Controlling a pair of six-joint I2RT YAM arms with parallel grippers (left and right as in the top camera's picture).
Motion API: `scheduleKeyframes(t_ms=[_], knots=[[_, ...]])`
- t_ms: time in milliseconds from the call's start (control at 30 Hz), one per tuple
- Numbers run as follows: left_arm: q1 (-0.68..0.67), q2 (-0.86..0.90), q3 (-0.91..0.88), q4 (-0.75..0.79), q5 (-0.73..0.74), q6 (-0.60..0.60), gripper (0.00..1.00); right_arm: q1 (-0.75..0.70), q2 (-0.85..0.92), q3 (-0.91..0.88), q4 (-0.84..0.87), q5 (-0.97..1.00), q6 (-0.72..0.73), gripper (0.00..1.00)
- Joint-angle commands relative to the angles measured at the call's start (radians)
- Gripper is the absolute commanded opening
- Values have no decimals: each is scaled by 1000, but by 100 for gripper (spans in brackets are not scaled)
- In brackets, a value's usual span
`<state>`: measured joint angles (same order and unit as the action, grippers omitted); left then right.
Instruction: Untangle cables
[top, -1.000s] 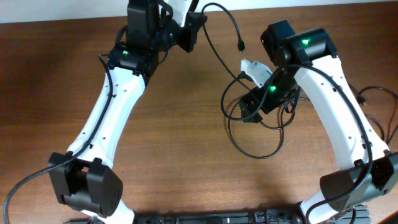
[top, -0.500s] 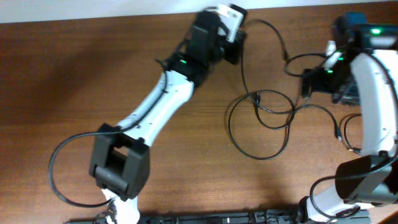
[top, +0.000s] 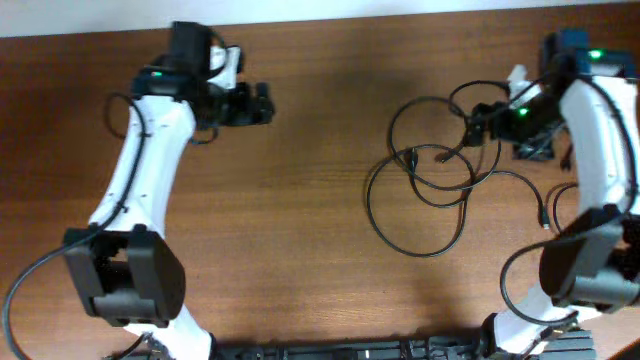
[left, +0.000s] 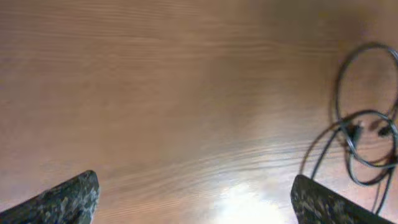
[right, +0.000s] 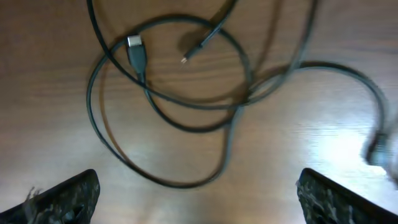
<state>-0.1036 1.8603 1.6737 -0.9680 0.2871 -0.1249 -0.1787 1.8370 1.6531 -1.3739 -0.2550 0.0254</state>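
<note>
Two arms reach over a brown table (top: 300, 250). Overhead: the cables (top: 437, 158) lie in overlapping loops right of centre. The left gripper (top: 262, 103) hangs well apart from them at upper left, and the right gripper (top: 478, 122) is at the loops' upper right edge. Left wrist: jaws spread wide, nothing between them, with the cables (left: 367, 137) at far right. Right wrist: jaws wide and empty above the loops, a plug (right: 135, 53) lying inside one.
</note>
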Motion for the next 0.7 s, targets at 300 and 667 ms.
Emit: scheduleKeyframes(t_ms=[300, 667], knots=[[21, -16, -2, -66, 4, -2, 99, 147, 81, -369, 554, 92, 602, 65], [5, -16, -3, -85, 4, -2, 99, 173, 84, -415, 666, 189, 650, 50]])
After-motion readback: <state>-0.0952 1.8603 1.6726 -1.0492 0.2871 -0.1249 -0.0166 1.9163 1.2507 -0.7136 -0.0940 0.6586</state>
